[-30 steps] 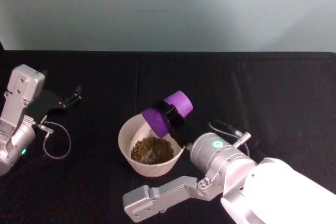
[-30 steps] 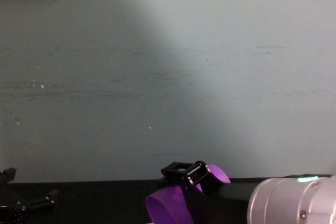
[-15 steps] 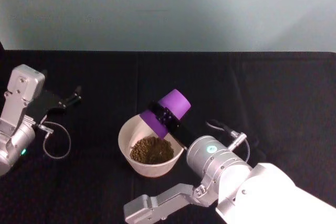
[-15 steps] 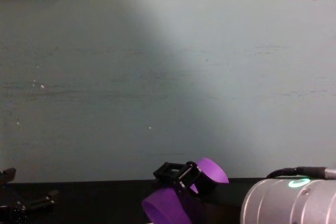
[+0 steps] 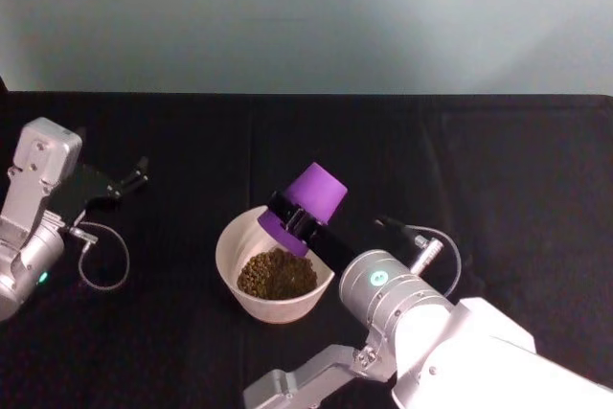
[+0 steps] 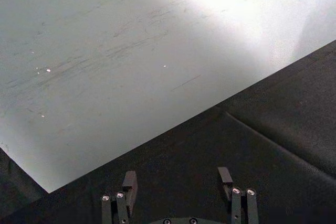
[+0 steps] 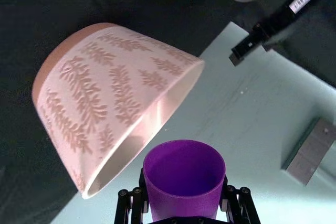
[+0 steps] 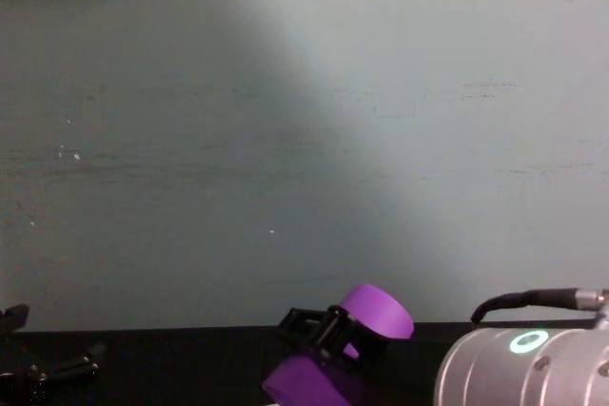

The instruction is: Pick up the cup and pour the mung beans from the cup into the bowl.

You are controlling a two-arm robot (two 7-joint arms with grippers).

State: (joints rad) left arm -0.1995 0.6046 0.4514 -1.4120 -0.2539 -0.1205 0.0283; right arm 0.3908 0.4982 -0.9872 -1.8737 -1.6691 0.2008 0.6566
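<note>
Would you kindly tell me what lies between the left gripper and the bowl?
In the head view, bare black tablecloth lies between the left gripper and the bowl; nothing rests on that stretch.

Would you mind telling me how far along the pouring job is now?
Mostly done: a heap of beans lies in the bowl. In hand: the right gripper holds the cup tipped mouth-down over the bowl's rim, its inside looking empty. Left: probably righting the cup and setting it down. The left gripper sits parked at the left, open.
</note>
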